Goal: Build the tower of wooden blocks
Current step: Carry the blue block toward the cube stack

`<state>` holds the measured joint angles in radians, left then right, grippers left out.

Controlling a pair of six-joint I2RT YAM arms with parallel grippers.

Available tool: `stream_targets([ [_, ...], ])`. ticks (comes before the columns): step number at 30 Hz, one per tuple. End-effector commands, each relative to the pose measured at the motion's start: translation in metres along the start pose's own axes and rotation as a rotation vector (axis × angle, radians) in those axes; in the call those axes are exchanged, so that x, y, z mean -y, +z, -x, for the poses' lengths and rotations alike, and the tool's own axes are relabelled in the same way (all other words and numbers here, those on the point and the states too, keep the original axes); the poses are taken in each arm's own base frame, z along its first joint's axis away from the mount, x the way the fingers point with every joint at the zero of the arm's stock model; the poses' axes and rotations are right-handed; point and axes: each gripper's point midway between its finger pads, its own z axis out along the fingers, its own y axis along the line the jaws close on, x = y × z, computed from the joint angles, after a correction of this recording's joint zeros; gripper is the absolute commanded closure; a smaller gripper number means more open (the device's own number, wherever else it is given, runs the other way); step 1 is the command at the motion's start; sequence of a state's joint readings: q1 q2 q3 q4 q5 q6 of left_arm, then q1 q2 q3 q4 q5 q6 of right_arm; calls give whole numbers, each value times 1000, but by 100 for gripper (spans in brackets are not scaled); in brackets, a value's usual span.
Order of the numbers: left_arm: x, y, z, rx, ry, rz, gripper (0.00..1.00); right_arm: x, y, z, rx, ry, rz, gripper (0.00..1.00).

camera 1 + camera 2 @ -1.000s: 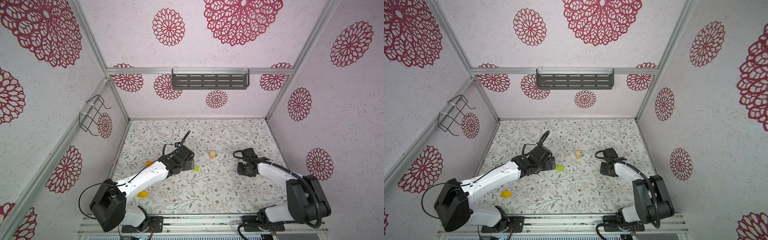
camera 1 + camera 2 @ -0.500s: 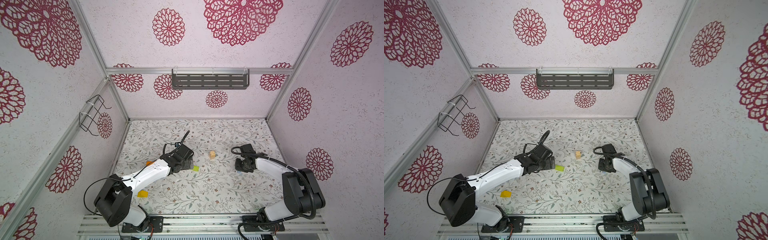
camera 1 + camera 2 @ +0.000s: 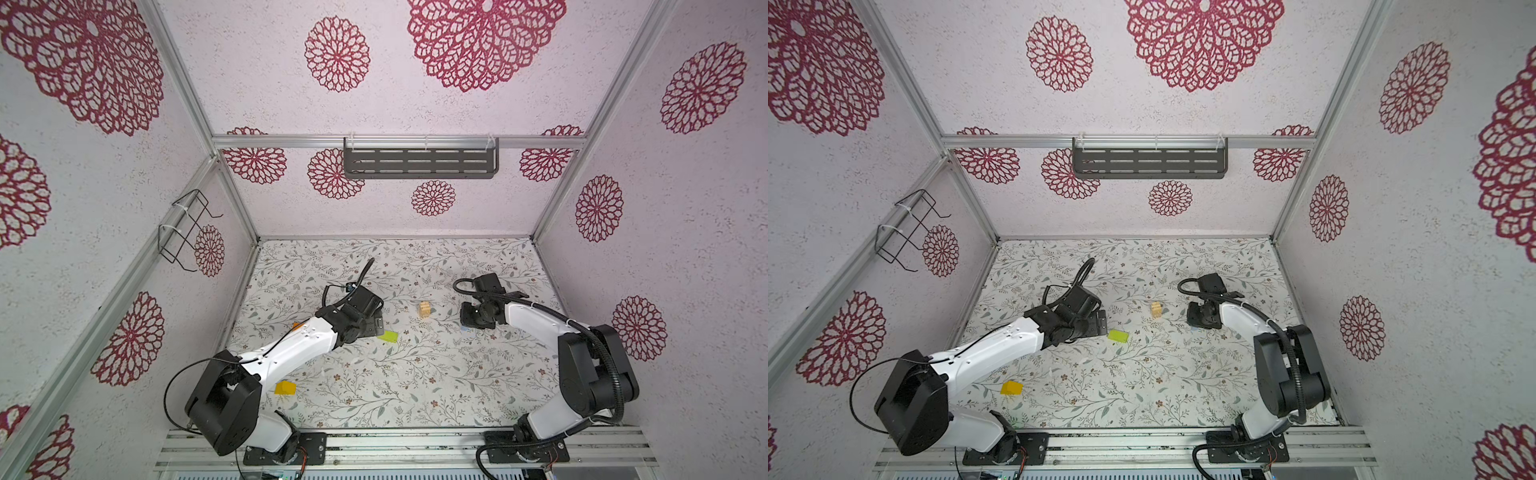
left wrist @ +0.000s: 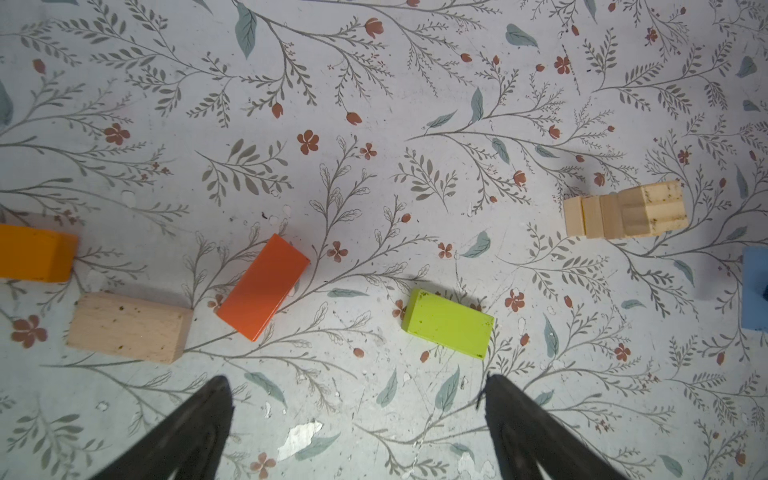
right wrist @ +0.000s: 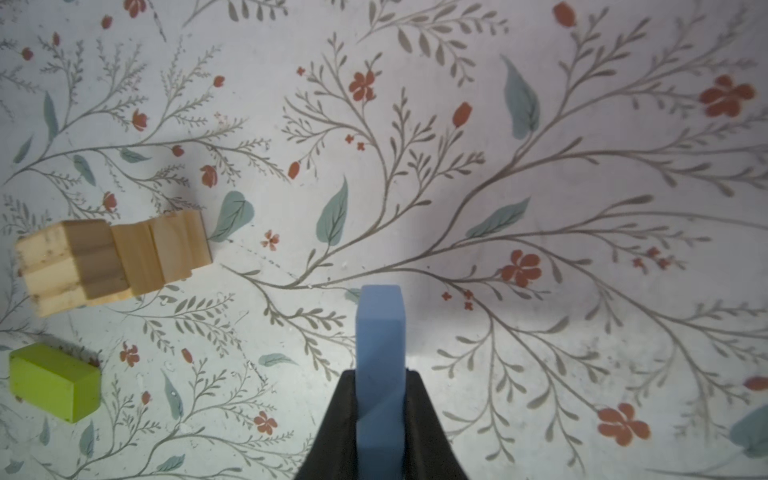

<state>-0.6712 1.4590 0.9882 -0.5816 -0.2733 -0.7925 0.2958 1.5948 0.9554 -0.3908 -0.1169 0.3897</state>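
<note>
Right wrist view, right hand (image 5: 380, 374) pinching light blue block (image 5: 380, 332), wood block tower (image 5: 112, 257) nearby, untouched, left hand (image 4: 356, 379) spread, near lime green block (image 4: 448, 323).

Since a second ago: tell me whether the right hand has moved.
Yes. In a top view the right hand, shut on the blue block, has moved left and slightly back, toward the wood tower, which stayed put.

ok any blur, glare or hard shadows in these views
Both top views: even light, no glare, wide-angle stretch toward the edges. Left wrist view: sharp, only soft shadows beside the lime green block. Right wrist view: the blue block, close to the lens, looks slightly soft.
</note>
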Motion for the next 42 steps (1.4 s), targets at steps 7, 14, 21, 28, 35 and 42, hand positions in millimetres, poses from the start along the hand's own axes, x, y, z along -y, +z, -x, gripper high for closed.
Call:
stream_targets([
  [7, -4, -4, 2, 15, -16, -8, 3, -37, 20, -14, -103, -49, 162, 82],
  [14, -5, -4, 2, 16, -20, -9, 3, -25, 24, -20, -116, -47, 110, 66],
  [21, -6, -5, 2, 15, -22, -9, 3, -14, 21, -19, -103, -51, 42, 59],
  [28, -8, -6, -1, 15, -28, -12, 3, -7, 11, -13, -80, -66, -9, 59],
  [35, -9, -7, -1, 18, -32, -15, 3, -3, -1, -5, -57, -79, -52, 54],
  [42, -11, -9, -2, 27, -35, -20, 2, 5, -19, 6, -34, -108, -136, 49],
])
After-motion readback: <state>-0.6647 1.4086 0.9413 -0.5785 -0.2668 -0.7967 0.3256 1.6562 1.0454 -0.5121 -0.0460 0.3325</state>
